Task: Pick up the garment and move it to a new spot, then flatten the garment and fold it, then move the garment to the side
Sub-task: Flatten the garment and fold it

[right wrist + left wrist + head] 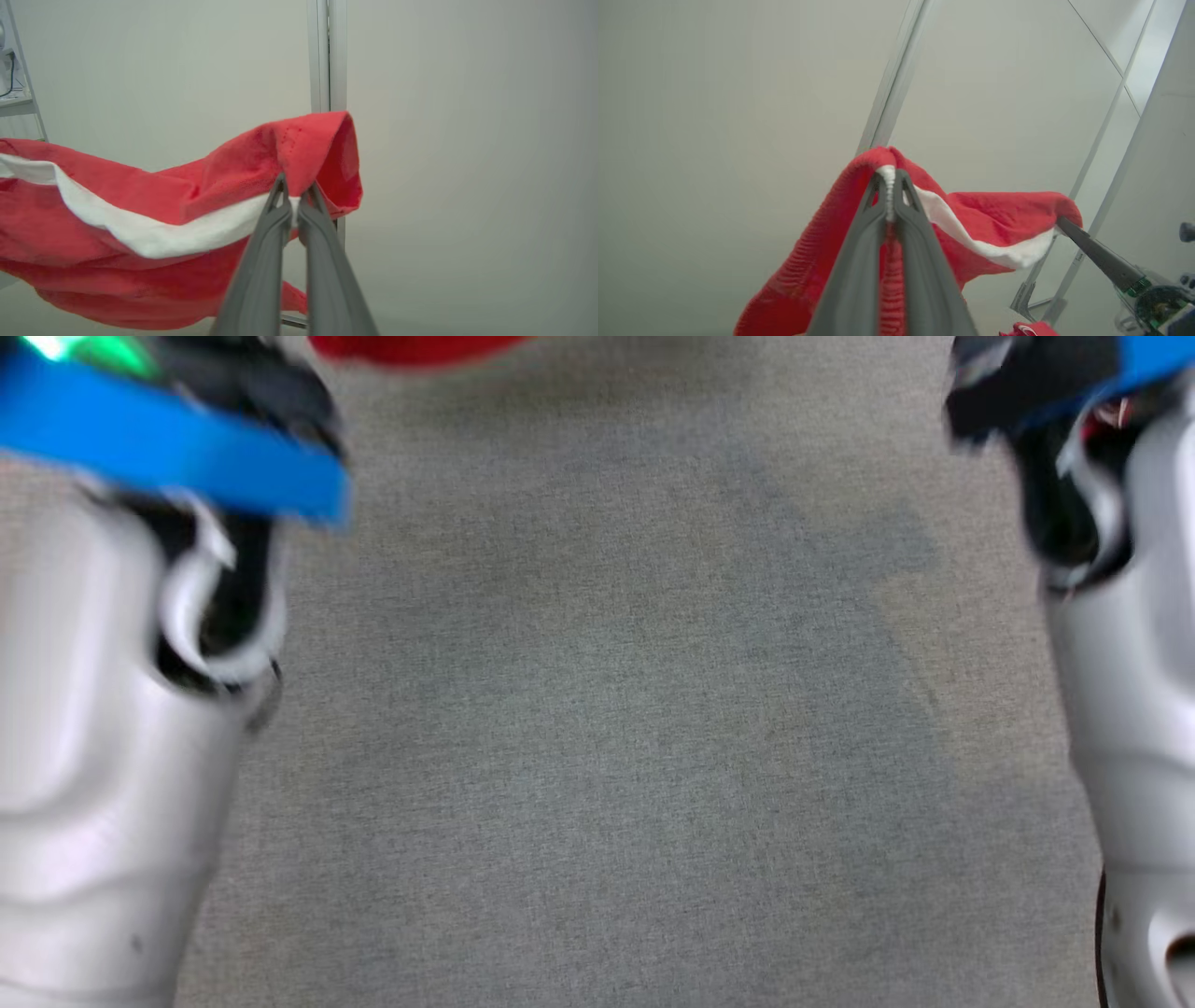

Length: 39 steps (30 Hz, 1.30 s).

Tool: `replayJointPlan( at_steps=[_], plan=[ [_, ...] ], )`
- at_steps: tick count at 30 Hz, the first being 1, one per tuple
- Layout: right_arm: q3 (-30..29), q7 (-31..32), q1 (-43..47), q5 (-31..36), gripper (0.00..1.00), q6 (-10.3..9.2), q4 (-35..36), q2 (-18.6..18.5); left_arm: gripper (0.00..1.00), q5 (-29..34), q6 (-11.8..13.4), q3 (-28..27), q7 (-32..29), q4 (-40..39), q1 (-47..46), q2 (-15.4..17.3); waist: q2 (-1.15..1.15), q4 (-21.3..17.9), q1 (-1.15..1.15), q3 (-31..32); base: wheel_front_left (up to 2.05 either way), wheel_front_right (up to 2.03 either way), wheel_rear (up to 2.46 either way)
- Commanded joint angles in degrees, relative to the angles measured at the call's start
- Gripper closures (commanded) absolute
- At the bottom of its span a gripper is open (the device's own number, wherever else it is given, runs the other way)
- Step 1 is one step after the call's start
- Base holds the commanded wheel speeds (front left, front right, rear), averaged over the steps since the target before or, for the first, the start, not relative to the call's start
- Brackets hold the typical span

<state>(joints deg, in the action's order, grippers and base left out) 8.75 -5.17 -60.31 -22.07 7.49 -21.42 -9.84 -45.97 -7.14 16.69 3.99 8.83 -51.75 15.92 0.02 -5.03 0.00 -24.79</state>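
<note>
2 wrists: left pincer (889,182), right pincer (293,195) clamp garment (224,172); head view: edge.

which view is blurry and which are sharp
Head view: smeared, the left forearm and the garment at the top edge soft. Left wrist view: crisp weave near the left gripper, finger bases soft. Right wrist view: sharp around the right gripper; flat light, no glare.

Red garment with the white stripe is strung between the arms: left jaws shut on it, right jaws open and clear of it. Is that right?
No. The right jaws are not open: the right wrist view shows them shut on the garment, right by its white stripe. The rest holds: the left jaws are shut on it too, and it is strung between the two.
</note>
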Motion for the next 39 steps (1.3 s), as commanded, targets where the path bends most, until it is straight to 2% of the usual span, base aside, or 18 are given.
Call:
replayJointPlan(
  at_steps=[1, 5, 10, 16, 19, 24, 25, 33, 36, 39],
  plan=[
    [1.24, -0.53, 4.96, -1.45, 1.0, 0.01, -1.28, -1.46, 1.0, 0.18, -0.44, 4.55, 3.19, 0.25, 4.68, 1.7, -0.02, 0.3, 0.0, 0.54, 0.0, 0.0, 0.0],
    [3.51, -0.7, 14.48, -4.58, 1.0, 0.01, -3.59, -3.15, 1.0, -2.5, -0.46, 12.62, 7.74, 2.38, 13.62, 4.25, -0.02, 0.56, 0.0, 1.93, 0.0, 0.0, 0.0],
    [5.46, 0.41, 24.58, -5.76, 1.0, 0.01, -3.8, -5.25, 1.0, -8.99, -0.47, 21.2, 7.51, 1.45, 24.76, 7.98, -0.02, 0.72, 0.0, 4.9, 0.0, 0.0, 0.0],
    [1.46, 7.04, 36.36, -3.27, 1.0, 0.01, 0.06, -6.85, 1.0, -11.63, -0.35, 27.64, 5.45, -1.73, 33.84, 13.58, -0.02, 2.9, 0.0, 9.63, 0.0, 0.0, 0.0],
    [-1.83, 13.19, 42.8, -0.71, 1.0, 0.0, 5.49, -6.22, 1.0, -13.43, 0.29, 28.82, 2.74, -3.87, 37.31, 15.72, -0.02, 3.67, 0.0, 11.46, 0.0, 0.0, 0.0],
    [-6.38, 27.8, 54.22, 2.96, 1.0, 0.01, 19.16, -3.75, 1.0, -15.88, 4.05, 29.92, -2.21, -9.24, 41.85, 19.35, -0.02, 4.13, 0.0, 13.28, 0.0, 0.0, 0.0],
    [-6.38, 27.8, 54.22, 2.96, 1.0, 0.01, 19.16, -3.75, 1.0, -15.88, 4.05, 29.92, -2.21, -9.24, 41.85, 19.35, -0.02, 4.13, 0.0, 13.28, 0.0, 0.0, 0.0],
    [-12.84, 48.99, 70.52, 5.39, 1.0, 0.01, 43.49, 1.42, 1.0, -21.04, 11.57, 31.09, -9.6, -21.98, 49.17, 25.02, -0.02, 4.03, 0.0, 14.07, 0.0, 0.0, 0.0],
    [-15.12, 53.77, 74.08, 6.2, 1.0, 0.01, 50.75, 2.82, 1.0, -22.96, 13.74, 30.24, -10.01, -26.89, 51.38, 26.58, -0.02, 3.94, 0.0, 14.03, 0.0, 0.0, 0.0],
    [-16.69, 55.86, 73.77, 6.77, 1.0, 0.01, 54.62, 3.45, 1.0, -23.74, 14.12, 29.14, -9.0, -30.03, 52.05, 27.1, -0.02, 3.99, 0.0, 13.87, 0.0, 0.0, 0.0]
  ],
)
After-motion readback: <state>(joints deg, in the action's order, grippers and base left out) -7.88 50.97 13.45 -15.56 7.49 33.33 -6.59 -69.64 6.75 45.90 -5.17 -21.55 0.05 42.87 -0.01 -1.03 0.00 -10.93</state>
